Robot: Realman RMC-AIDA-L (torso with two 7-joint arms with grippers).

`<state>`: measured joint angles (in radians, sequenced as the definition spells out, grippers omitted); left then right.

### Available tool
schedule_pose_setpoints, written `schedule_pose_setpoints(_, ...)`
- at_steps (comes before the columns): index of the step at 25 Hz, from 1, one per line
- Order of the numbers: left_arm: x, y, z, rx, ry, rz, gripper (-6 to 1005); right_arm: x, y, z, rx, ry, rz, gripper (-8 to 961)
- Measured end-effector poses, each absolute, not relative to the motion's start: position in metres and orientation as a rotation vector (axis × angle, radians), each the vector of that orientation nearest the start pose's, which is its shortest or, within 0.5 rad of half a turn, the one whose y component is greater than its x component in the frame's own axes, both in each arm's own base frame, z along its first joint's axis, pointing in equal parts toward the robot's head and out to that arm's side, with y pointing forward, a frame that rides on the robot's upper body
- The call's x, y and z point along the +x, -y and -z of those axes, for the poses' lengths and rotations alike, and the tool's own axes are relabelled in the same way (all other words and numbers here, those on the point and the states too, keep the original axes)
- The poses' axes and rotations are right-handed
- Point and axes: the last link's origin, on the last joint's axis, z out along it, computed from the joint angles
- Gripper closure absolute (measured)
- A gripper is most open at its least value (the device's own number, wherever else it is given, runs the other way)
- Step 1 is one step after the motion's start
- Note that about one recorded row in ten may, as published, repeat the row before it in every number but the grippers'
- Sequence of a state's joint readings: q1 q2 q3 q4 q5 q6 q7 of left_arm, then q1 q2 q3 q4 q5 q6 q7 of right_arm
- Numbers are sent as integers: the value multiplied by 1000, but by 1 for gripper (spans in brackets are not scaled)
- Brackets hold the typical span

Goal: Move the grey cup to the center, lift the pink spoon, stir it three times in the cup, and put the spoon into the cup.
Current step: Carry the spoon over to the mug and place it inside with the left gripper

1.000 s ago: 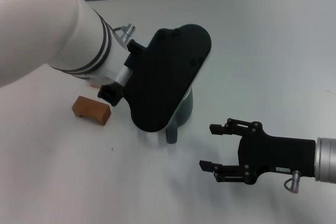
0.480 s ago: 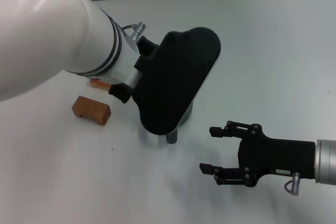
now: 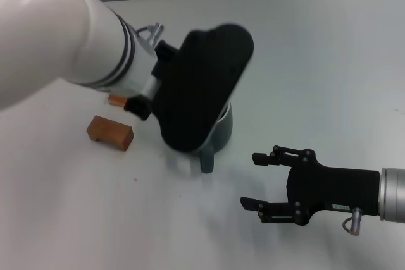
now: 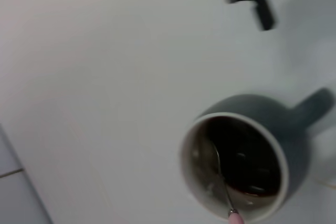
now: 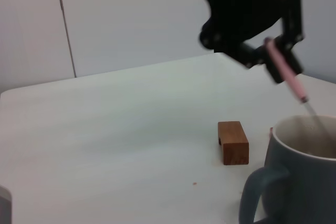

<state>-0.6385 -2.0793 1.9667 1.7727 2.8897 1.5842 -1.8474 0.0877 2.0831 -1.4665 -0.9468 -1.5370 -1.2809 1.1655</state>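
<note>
The grey cup (image 3: 220, 132) stands mid-table, its handle (image 3: 207, 162) towards me, mostly hidden under my left arm's black hand. In the left wrist view the cup (image 4: 286, 129) holds dark liquid. My left gripper (image 5: 273, 56) is shut on the pink spoon (image 5: 286, 76) and holds it tilted above the cup (image 5: 299, 171), with the metal end dipping inside the rim. The spoon's metal neck (image 4: 221, 178) lies in the liquid. My right gripper (image 3: 252, 179) is open and empty, on the near right of the cup and apart from it.
A brown block (image 3: 111, 132) lies left of the cup, and it also shows in the right wrist view (image 5: 232, 142). A second, orange-brown block (image 3: 117, 100) peeks out behind it under my left arm. The table's far edge meets a grey wall.
My left hand with the spoon swung right over the cup, then back left. The cup and my right arm have not moved.
</note>
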Motion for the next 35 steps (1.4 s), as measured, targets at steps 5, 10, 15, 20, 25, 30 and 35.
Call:
schedule_pose_setpoints(5,-74,-319,31,-2481,-1015,-922,835,270,-245,56,-2779,-327,-592,133)
schedule_pose_setpoints(10,-81,-319,31,-2525,-960,-856,834,270,-245,56,-2780,-326,-591,134)
schedule_pose_setpoints(15,-84,-318,32,-2538,-939,-837,833,268,-245,57,-2792,-313,-589,134)
schedule_pose_setpoints(20,-89,-318,33,-2543,-920,-856,788,267,-244,58,-2802,-306,-581,134)
schedule_pose_setpoints(25,-87,-318,30,-2540,-905,-853,677,267,-245,58,-2803,-301,-581,134)
schedule_pose_setpoints(30,-85,-318,24,-2530,-890,-833,528,266,-245,57,-2802,-298,-580,134)
schedule_pose_setpoints(35,-73,-323,-2,-2549,-795,-627,328,266,-245,57,-2802,-298,-580,134)
